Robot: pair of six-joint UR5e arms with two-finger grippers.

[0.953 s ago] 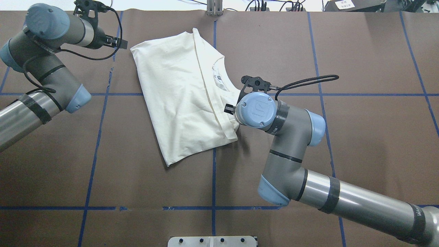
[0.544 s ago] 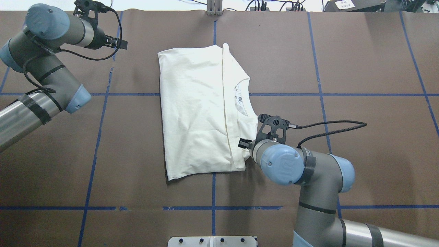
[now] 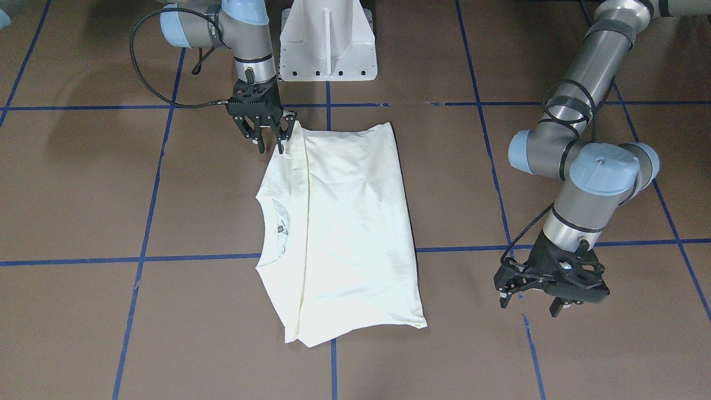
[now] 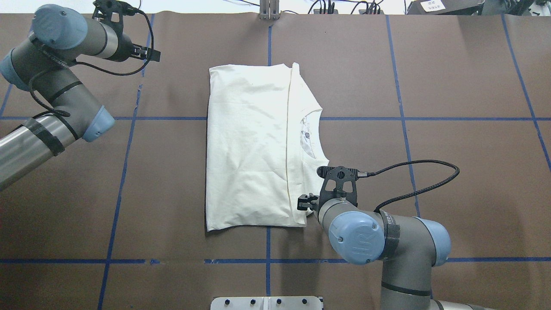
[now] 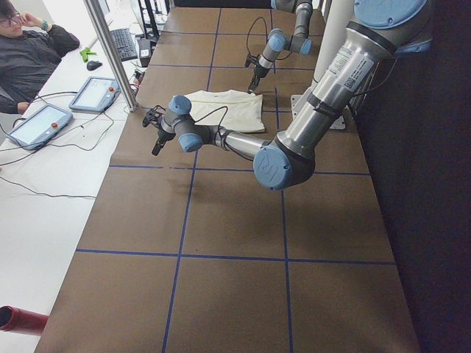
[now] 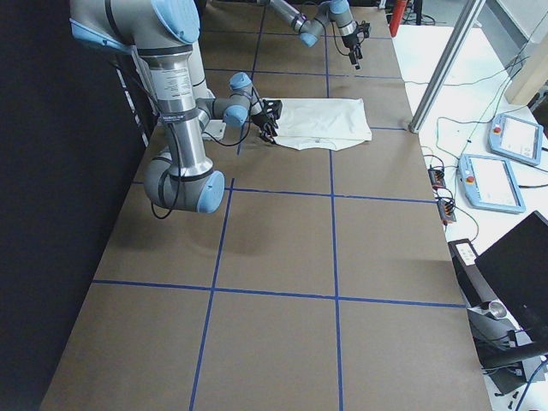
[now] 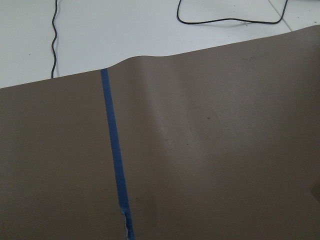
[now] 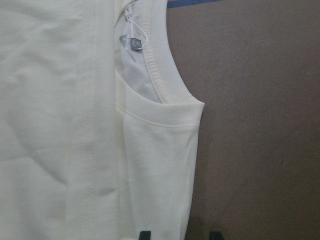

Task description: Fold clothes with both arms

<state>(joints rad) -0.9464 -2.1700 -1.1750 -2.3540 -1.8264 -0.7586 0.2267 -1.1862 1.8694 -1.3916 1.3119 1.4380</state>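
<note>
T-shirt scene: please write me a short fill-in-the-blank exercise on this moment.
1. The T-shirt lies folded, its neckline toward the robot's ___ side.
2. Of the left gripper and the right gripper, only the ___ one is away from the shirt.
3. The tape lines on the table are ___.
Missing words: right; left; blue.

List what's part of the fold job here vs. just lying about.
Job:
- cream T-shirt, folded flat
- right gripper, open, at the shirt's corner
- left gripper, open, off to the side, clear of the shirt

Lying about:
- white pedestal base
- blue tape grid
- two tablets
- keyboard
- seated person
</note>
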